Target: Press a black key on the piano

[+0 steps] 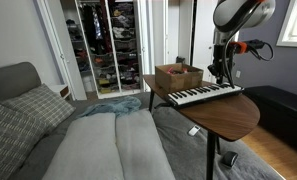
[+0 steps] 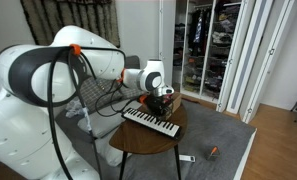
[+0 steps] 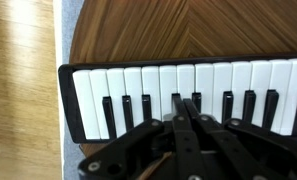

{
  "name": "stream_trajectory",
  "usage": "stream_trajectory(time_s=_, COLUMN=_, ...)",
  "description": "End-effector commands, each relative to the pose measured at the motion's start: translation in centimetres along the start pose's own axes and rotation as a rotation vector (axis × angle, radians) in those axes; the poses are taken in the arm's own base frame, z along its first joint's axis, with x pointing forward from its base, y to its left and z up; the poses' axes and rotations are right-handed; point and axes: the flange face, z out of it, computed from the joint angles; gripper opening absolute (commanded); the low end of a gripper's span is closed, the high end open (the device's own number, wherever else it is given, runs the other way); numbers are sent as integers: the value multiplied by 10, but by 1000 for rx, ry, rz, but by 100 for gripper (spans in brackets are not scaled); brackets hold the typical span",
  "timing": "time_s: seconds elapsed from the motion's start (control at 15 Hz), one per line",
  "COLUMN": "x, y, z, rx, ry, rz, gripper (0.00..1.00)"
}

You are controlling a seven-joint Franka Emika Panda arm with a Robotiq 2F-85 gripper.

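We see the piano (image 1: 203,95) lying on a rounded wooden worktop (image 1: 228,118), with a brown cardboard box (image 1: 178,76) just behind it. In both exterior views the arm (image 1: 226,45) reaches down near one end of the piano (image 2: 150,121), beside the box (image 2: 160,102). A bed (image 1: 98,140) stands next to the worktop. In the wrist view the piano (image 3: 138,80) runs across the picture, its end edge at the left, with grey cloth and wooden floor beyond it. The jaws are pressed together, their tips pointing at a close pair of black keys (image 3: 176,103). We cannot tell whether the tips touch a key
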Motion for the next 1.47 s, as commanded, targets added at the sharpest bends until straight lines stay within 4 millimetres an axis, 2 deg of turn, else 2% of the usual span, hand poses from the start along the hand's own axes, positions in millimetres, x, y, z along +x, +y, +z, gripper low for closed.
stream_trajectory(time_s=0.0, x=11, y=-5, z=6, rx=-24, ry=25, rz=-16, gripper=0)
stream_trajectory(time_s=0.6, x=20, y=-6, z=20, rx=-37, ry=59, rz=-31, gripper=0)
stream_trajectory(time_s=1.4, x=20, y=-3, z=28, rx=-34, ry=48, rz=-34, gripper=0)
